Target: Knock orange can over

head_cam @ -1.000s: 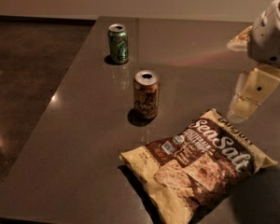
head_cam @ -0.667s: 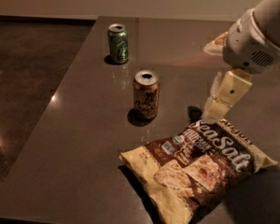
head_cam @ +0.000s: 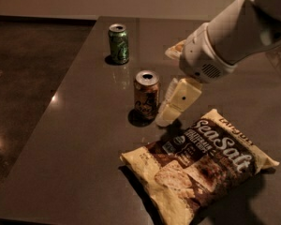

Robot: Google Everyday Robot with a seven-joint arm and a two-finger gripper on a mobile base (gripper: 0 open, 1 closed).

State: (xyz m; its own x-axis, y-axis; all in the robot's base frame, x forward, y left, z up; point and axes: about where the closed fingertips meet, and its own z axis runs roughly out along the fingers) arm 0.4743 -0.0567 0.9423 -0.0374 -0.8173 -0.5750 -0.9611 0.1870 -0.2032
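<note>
We are swinging the gripper (head_cam: 177, 104) leftward over the table (head_cam: 79, 130); it is now hanging just beside the orange can (head_cam: 146, 95), which is still standing upright above the chip bag (head_cam: 201, 165). The claw is open; the sideways push is looking imminent
</note>
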